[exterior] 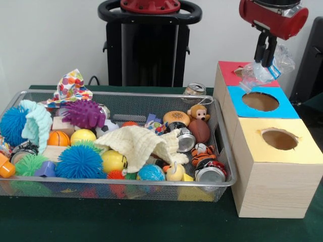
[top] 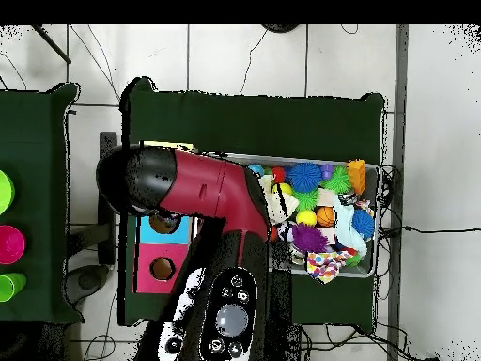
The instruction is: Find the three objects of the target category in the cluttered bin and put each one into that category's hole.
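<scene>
Across the green table, a toy-filled wire bin (exterior: 118, 187) sits left of three hole-topped boxes.

Leftmost in the bin lie a blue spiky ball (exterior: 12, 124) and a mint cloth (exterior: 36, 123); further along come a purple spiky ball (exterior: 84, 114), a cream knitted cloth (exterior: 139, 143), a plush monkey (exterior: 199, 113) and a crushed can (exterior: 210, 174). Just beside the bin's right end stand the yellow-topped box (exterior: 280, 161), the blue-topped box (exterior: 260, 102) and the red-topped box (exterior: 233, 73). Above the red and blue boxes hangs the gripper (exterior: 266, 61), its fingers pinched together on a crumpled clear plastic bottle (exterior: 265, 69).
</scene>
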Tool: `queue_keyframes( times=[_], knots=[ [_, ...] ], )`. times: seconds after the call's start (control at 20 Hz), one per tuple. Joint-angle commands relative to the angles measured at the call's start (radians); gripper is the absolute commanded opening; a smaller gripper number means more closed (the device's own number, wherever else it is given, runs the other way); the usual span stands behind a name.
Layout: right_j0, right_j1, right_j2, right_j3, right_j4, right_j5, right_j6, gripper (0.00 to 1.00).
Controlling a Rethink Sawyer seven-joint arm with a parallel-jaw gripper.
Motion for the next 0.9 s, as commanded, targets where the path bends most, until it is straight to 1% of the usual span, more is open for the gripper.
queue_keyframes(
  times=[0.05,0.75,0.9],
  knots=[
    [-0.028,0.005,0.100,0.109,-0.046,-0.031,-0.042,0.00],
    [-0.034,0.006,0.106,0.113,-0.051,-0.040,-0.040,0.00],
    [-0.022,0.009,0.088,0.104,-0.064,-0.035,-0.016,0.00]
  ],
)
